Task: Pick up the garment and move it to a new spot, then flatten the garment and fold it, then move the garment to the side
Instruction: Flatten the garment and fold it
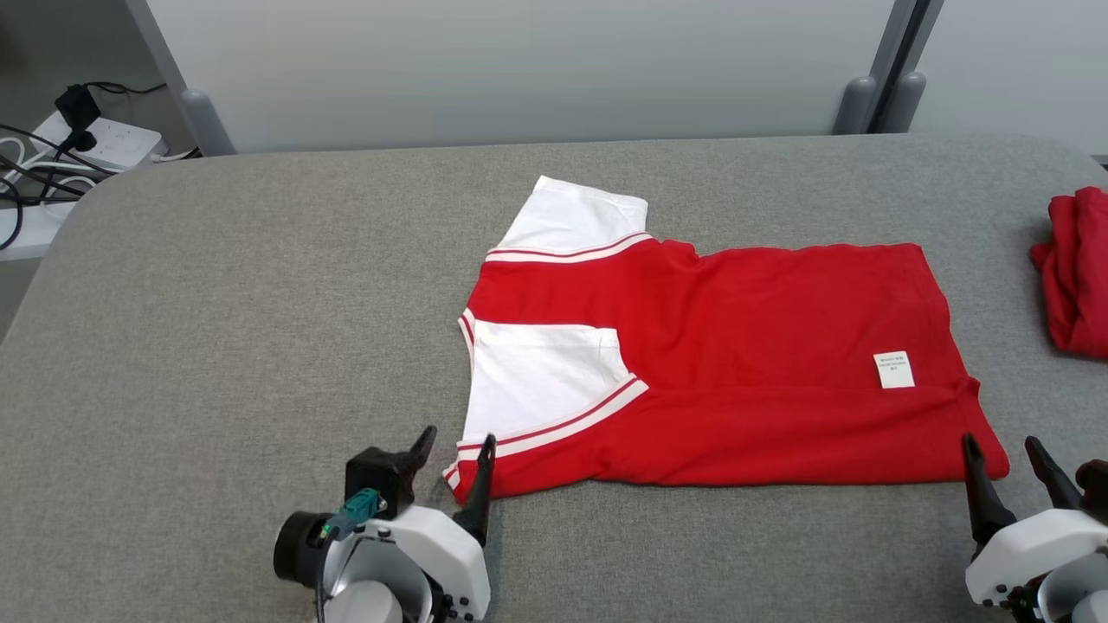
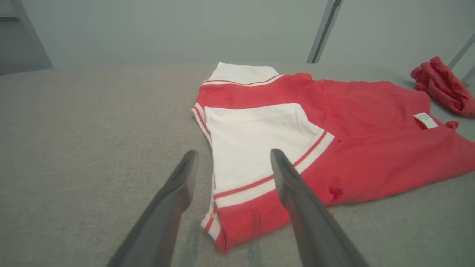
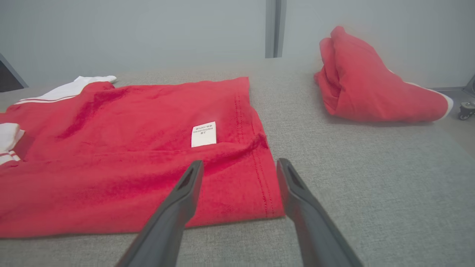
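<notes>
Grey fabric-covered table point(image 1: 216, 303) with flat red-and-white garment point(image 1: 762, 346) and red bundle point(image 1: 1078, 277)

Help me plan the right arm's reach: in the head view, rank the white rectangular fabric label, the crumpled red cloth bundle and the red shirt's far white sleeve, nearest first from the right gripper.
1. White fabric label, on the red shirt just left of the right gripper.
2. Crumpled red cloth bundle, at the right edge.
3. Far white sleeve, well off to the left.
</notes>
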